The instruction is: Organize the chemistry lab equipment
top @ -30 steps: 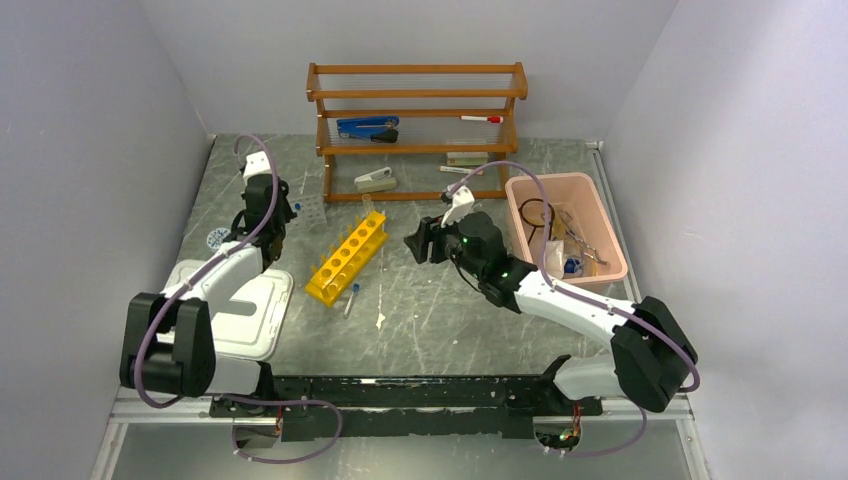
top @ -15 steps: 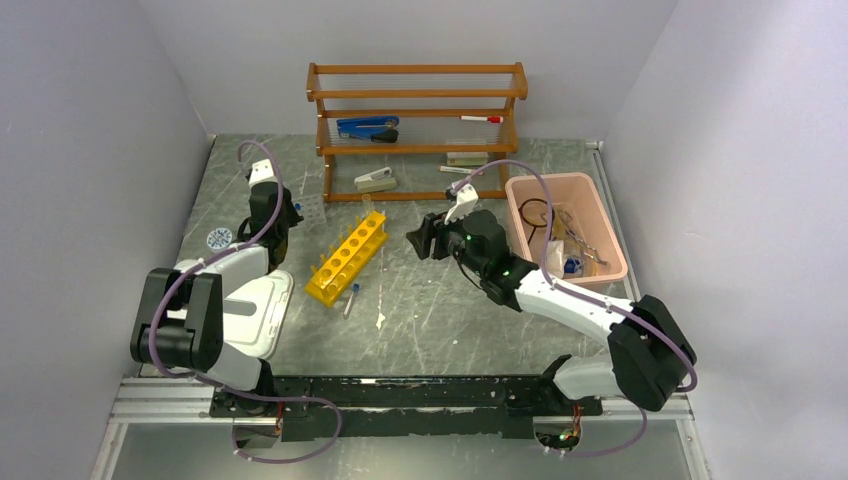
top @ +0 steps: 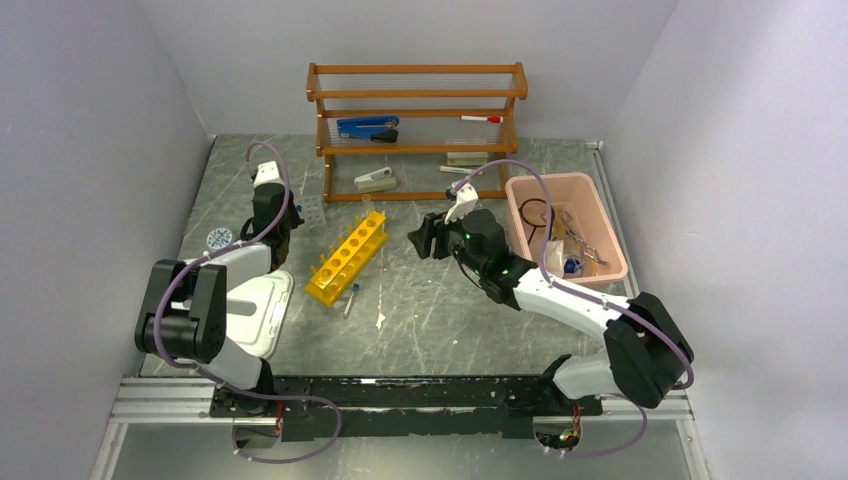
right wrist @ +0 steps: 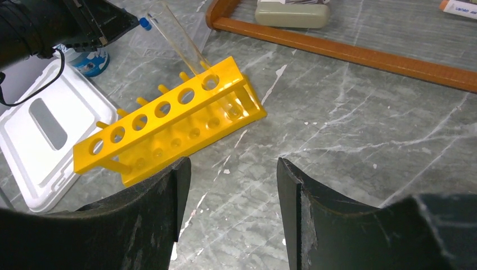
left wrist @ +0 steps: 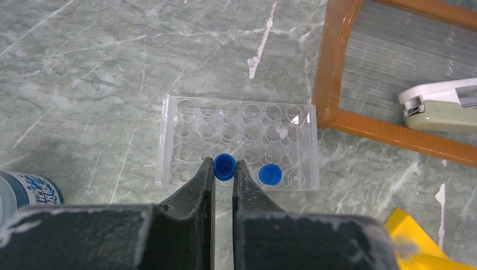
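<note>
Left wrist: my left pincer (left wrist: 224,172) clamped a tube (left wrist: 224,165) at the tray (left wrist: 236,121); right pincer (right wrist: 232,169) hung apart above the rack (right wrist: 169,121).

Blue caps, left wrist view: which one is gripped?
The cap on the view's left, pinched between the left gripper's fingers; the other cap sits free in the tray.

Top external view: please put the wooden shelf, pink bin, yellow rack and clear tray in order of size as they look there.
1. wooden shelf
2. pink bin
3. yellow rack
4. clear tray
No two look alike in size.
</note>
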Robot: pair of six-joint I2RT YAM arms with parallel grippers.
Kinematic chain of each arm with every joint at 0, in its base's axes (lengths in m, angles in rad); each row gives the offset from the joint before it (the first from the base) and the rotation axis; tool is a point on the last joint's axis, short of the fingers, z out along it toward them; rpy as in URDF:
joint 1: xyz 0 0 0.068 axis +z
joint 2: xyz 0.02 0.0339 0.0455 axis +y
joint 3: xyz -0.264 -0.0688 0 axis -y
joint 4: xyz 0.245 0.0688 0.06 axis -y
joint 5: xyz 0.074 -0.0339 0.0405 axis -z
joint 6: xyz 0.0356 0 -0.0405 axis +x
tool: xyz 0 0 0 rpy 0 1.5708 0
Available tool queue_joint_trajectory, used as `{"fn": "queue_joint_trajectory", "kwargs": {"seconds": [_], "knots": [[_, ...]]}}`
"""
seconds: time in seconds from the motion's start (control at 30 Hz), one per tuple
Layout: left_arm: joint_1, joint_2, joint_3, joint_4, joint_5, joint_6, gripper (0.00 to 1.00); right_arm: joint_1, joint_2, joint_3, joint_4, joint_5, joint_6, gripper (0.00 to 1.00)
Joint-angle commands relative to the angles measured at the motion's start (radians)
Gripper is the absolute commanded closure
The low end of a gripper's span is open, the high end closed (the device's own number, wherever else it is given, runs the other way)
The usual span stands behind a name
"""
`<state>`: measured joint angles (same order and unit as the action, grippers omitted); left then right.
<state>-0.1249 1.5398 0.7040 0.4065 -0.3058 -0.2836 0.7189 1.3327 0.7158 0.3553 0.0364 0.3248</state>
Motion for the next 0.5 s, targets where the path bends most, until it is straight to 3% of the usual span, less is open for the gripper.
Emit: {"fn": "queue_joint_trajectory", "kwargs": {"seconds": [0.0, 0.13, 0.47], "knots": [[0.008, 0.014, 0.021, 0.030, -0.026, 0.047, 0.95, -0.009, 0.006, -0.001, 0.034, -0.001, -0.008, 0.39], [0.007, 0.024, 0.038, 0.011, 0.001, 0.045, 0.93, -0.009, 0.002, -0.006, 0.034, 0.002, -0.009, 0.39], [0.007, 0.001, 0.054, -0.011, 0.011, 0.027, 0.66, -0.011, 0.003, -0.003, 0.034, -0.005, -0.012, 0.40]]}}
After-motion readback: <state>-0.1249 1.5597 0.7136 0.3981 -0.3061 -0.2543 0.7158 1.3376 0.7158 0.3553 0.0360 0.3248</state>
